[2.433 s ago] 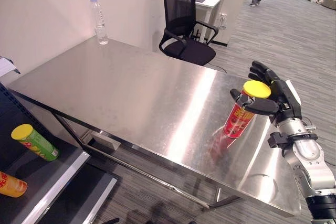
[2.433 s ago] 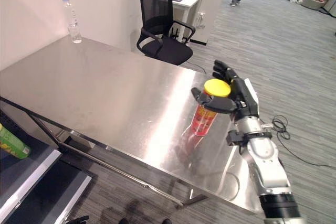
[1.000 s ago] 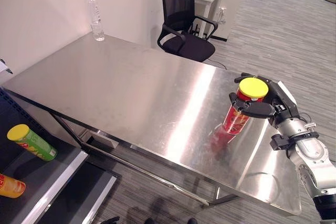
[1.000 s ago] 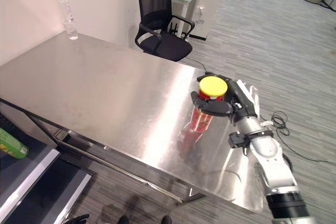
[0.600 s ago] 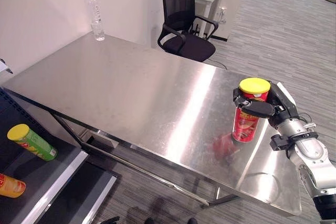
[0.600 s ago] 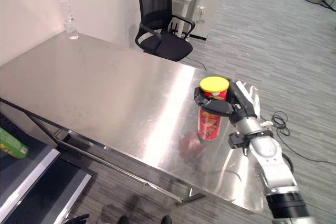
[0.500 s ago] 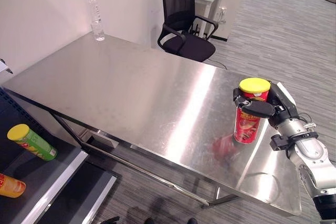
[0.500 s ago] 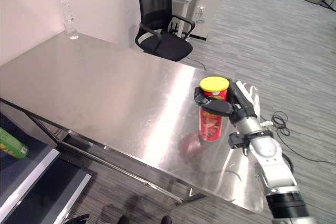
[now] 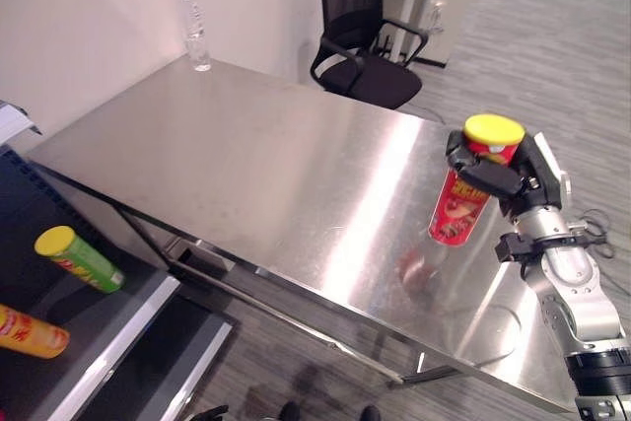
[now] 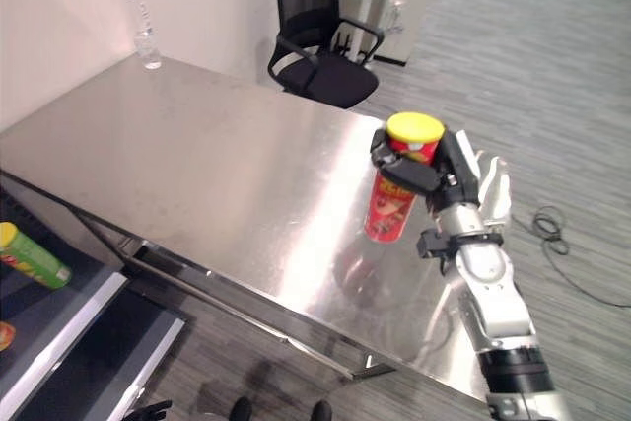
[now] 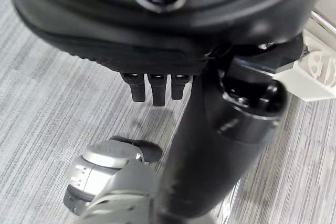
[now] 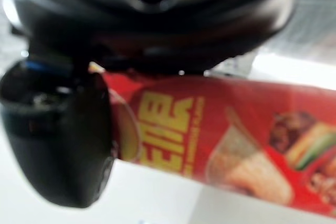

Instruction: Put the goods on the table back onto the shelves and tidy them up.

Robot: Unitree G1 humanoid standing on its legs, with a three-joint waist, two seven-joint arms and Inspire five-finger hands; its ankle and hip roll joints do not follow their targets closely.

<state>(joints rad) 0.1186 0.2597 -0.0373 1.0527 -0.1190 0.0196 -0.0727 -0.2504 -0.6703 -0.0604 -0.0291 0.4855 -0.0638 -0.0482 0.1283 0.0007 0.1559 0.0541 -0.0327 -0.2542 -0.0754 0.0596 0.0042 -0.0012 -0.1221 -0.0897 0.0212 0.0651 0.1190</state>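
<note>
My right hand (image 9: 513, 182) grips the red canister (image 9: 463, 206) near its yellow lid.
I see it tilted above the steel tabletop (image 9: 256, 175); my left hand's (image 11: 157, 85) fingers curl on nothing.

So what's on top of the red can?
A yellow lid caps the red can. The right hand wraps the can just below the lid, covering part of its side. What's inside cannot be seen.
</note>
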